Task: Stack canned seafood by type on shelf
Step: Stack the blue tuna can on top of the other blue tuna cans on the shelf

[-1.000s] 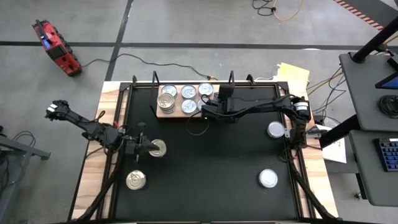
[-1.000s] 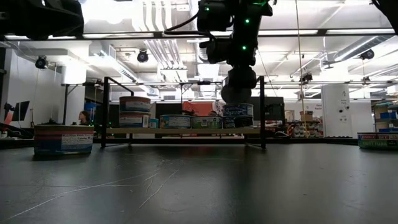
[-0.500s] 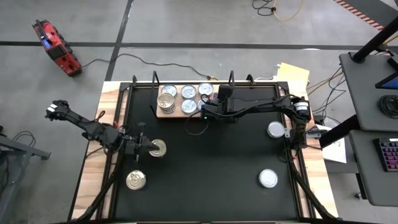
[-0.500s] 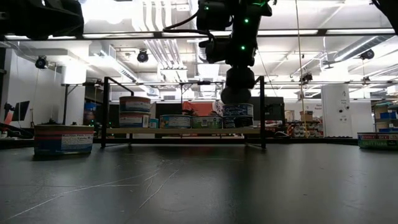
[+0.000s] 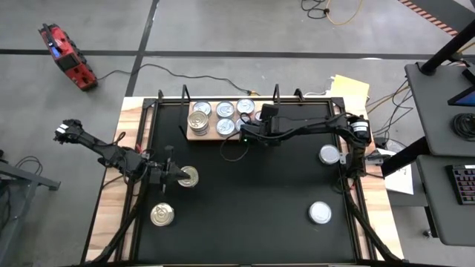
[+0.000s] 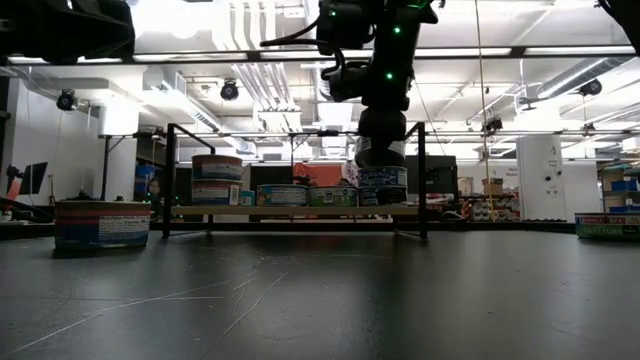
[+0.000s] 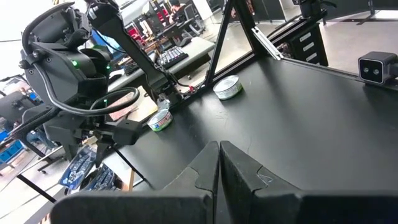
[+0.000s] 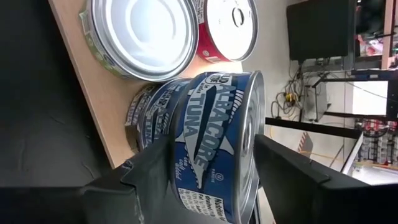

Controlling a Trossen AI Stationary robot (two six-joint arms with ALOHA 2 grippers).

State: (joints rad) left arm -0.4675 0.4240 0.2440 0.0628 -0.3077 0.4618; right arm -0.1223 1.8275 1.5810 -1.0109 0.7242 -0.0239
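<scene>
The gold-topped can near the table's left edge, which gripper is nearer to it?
Left. The left gripper sits right beside that gold-topped can, while the right gripper is across the table at the shelf.

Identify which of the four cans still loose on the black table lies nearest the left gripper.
The gold-topped can directly in front of the left gripper. The other gold-topped can lies nearer the front edge; both silver-topped cans lie on the right.
</scene>
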